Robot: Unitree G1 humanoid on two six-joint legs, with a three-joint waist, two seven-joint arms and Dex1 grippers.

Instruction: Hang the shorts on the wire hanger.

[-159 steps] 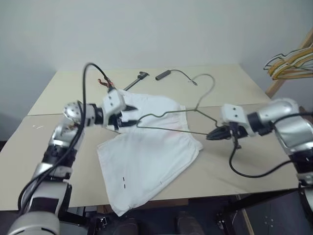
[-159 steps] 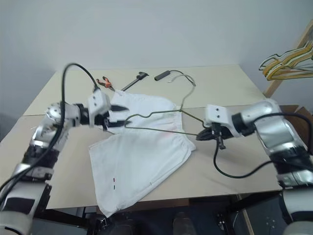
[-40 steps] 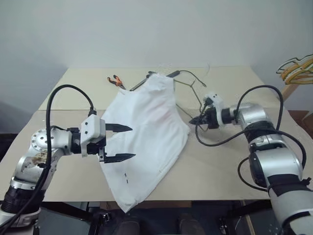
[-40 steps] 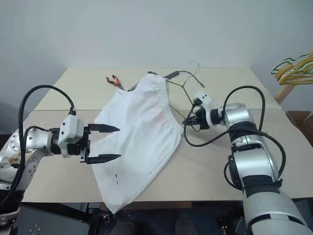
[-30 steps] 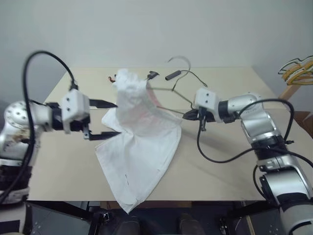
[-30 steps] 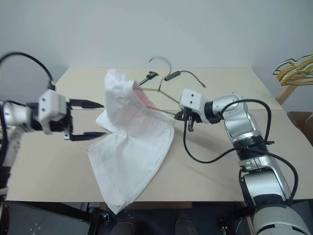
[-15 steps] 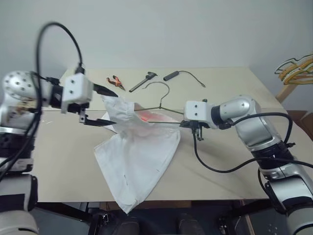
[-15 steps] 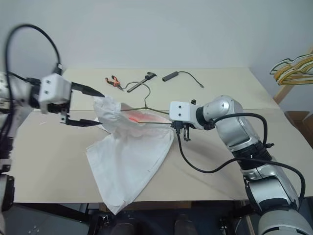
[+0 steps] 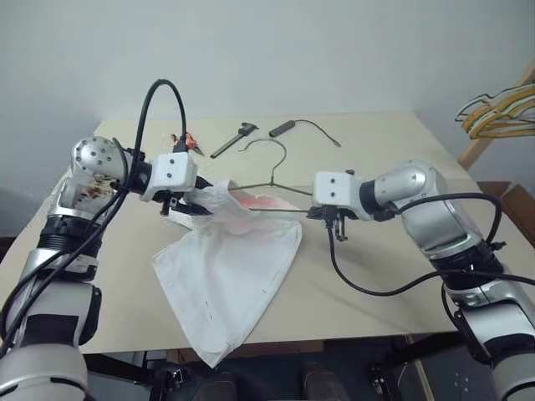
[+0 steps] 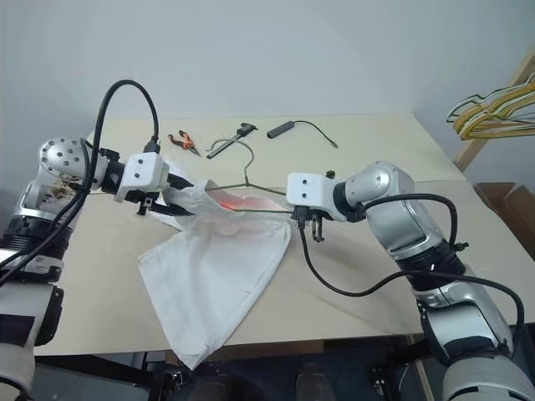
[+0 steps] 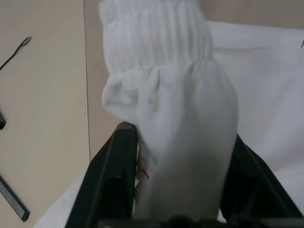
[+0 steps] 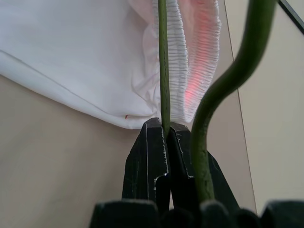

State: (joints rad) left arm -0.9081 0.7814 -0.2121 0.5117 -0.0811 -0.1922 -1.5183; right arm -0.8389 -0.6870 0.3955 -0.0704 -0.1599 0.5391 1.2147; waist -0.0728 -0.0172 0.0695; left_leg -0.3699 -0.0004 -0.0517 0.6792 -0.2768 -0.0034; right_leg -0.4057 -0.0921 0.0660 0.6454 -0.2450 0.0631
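Observation:
The white shorts lie spread on the table, their gathered waistband lifted and bunched at the left. My left gripper is open around that bunch, and fabric fills the space between its black fingers. The wire hanger is held above the table with its hook toward the far side. Its lower bar runs into the waistband, where a pink patch shows. My right gripper is shut on the bar at the hanger's right corner, its fingertips clamping the thin wire.
Orange-handled pliers, a black tool and a black stick with a cable lie at the far side of the table. A bunch of yellow and wooden hangers hangs at the far right.
My left gripper has come down and in from the left and reached around the bunched waistband, still open; it stood open before too. The right gripper has kept still on the hanger.

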